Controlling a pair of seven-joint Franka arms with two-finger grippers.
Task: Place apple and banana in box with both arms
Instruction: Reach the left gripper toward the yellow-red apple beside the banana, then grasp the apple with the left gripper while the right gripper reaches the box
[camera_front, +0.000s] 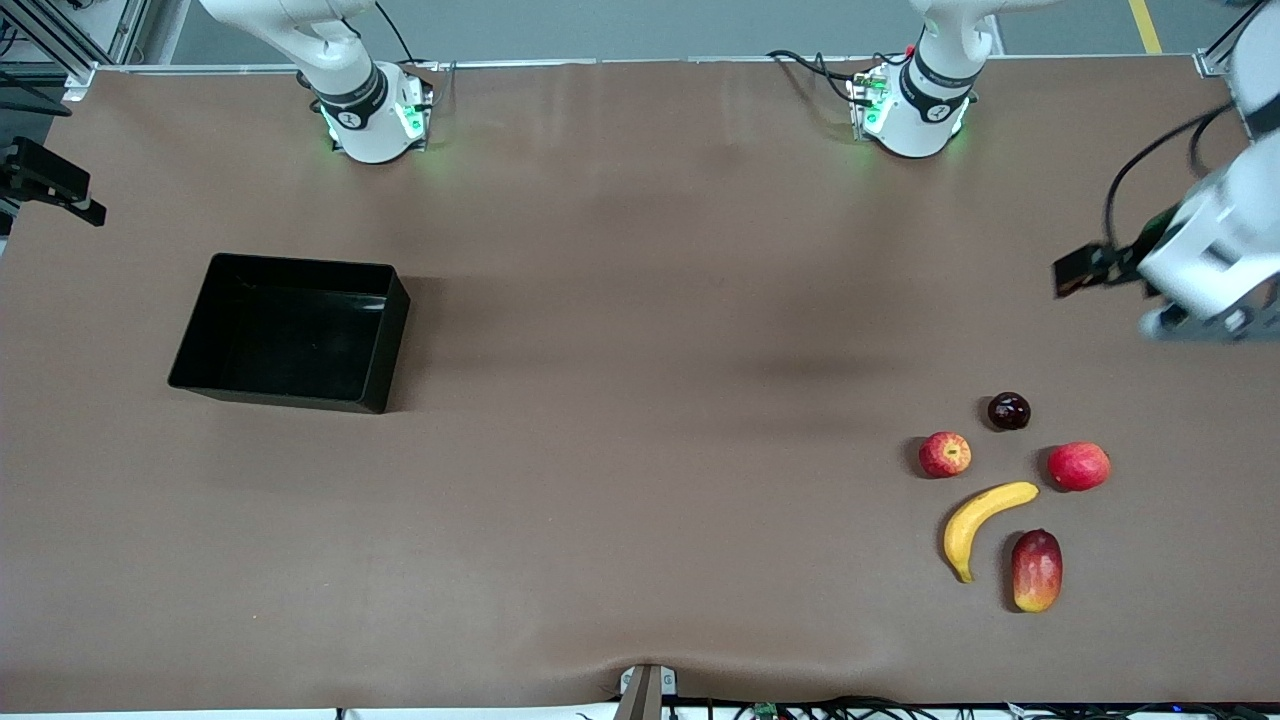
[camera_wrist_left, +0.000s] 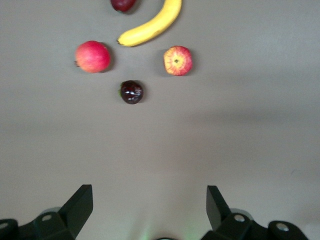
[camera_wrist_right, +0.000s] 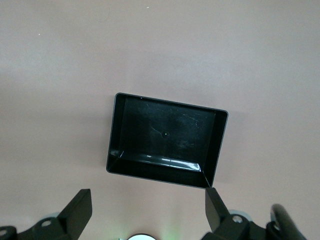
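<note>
Left pincer (camera_wrist_left: 148, 210) spread over bare tabletop (camera_front: 640, 480), right pincer (camera_wrist_right: 145, 212) spread above empty box (camera_wrist_right: 212, 145), mango (camera_wrist_left: 123, 4) cut off beside banana (camera_wrist_left: 152, 25), apple (camera_wrist_left: 178, 60) apart, both pincers in the front view.

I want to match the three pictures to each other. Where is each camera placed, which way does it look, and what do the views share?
Front view: high across the table, facing both bases; shows the box, the fruit group, and the left arm's wrist over the table's left-arm end.
Left wrist view: looks down past the open left gripper at the apple, banana and dark fruit.
Right wrist view: looks down past the open right gripper at the box.
Shared: the front view shares the fruits with the left wrist view, the box with the right.
</note>
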